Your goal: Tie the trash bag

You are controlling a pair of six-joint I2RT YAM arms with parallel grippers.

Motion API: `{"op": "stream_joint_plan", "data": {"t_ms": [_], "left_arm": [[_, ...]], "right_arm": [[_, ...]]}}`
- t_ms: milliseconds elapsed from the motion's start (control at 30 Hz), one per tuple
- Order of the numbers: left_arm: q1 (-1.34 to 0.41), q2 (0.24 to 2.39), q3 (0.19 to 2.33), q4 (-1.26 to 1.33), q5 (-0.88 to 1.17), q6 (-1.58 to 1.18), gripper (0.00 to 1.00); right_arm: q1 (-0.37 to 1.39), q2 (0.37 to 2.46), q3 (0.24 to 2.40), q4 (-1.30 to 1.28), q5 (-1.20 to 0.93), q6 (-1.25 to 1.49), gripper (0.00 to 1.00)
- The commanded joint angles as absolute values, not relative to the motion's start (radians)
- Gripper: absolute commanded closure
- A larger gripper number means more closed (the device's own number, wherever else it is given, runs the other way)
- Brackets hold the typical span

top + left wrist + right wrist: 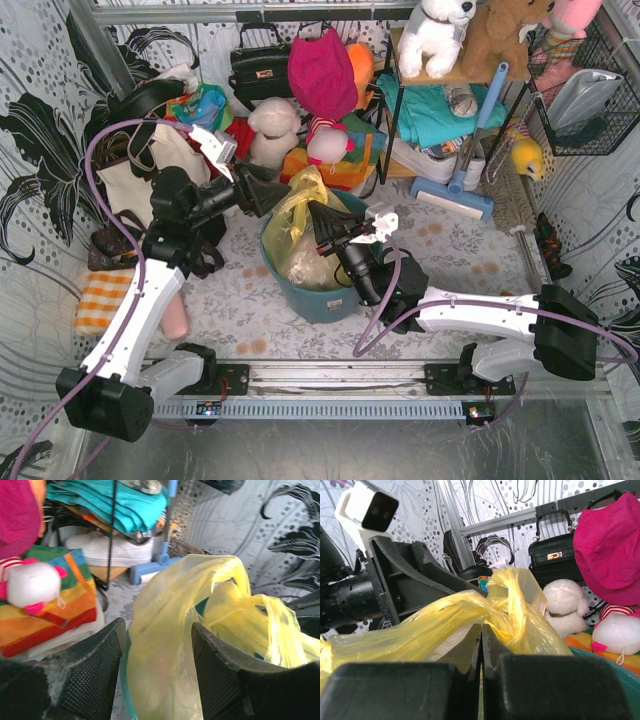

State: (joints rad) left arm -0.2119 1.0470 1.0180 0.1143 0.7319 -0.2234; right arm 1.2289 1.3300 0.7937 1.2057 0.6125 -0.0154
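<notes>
Seen from above, the bag [297,205], thin crinkly yellow-green film, is sitting in a round teal bin [330,300] near the middle of the table. Its loose top is bunching upward in glossy folds. The left gripper [268,192] is reaching in from the left edge, its black tips touching the film. The right gripper [318,215] is pointing in from the right at the bag's top.

The left wrist camera is showing two broad black fingers [95,675] with dimpled rubber pads standing well apart, so this pincer is open. Translucent film is billowing between and beyond them in soft pleats. Toward the far edge a white plush [32,585] is lying on striped rainbow cloth [55,615].

In the right wrist view, two flat matte pads [445,685] are pressing together, leaving only a hairline seam. They are closing on a twisted rope of film at their tips. That rope is running left and swelling into a knotted bulge on the right. A fuzzy pink hat [607,545] is hanging behind.
</notes>
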Motion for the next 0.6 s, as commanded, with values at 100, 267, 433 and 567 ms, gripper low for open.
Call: {"op": "stream_joint_plan", "data": {"t_ms": [100,267,433,567], "left_arm": [[-0.203,1.132,1.032,0.272,0.925,-0.277,0.36],[-0.204,1.167,1.03,0.306,0.955,-0.299,0.47],[-0.203,1.16,1.021,0.313,0.964,-0.308,0.66],[-0.204,1.146,1.015,0.302,0.975,-0.309,0.78]], "right_arm": [[1.225,1.284,0.783,1.112,0.53,0.043,1.0],[1.224,1.285,0.792,1.077,0.505,0.059,1.0],[1.224,1.307,0.807,1.063,0.493,0.07,1.0],[1.224,1.333,0.824,1.071,0.488,0.076,1.0]]}}
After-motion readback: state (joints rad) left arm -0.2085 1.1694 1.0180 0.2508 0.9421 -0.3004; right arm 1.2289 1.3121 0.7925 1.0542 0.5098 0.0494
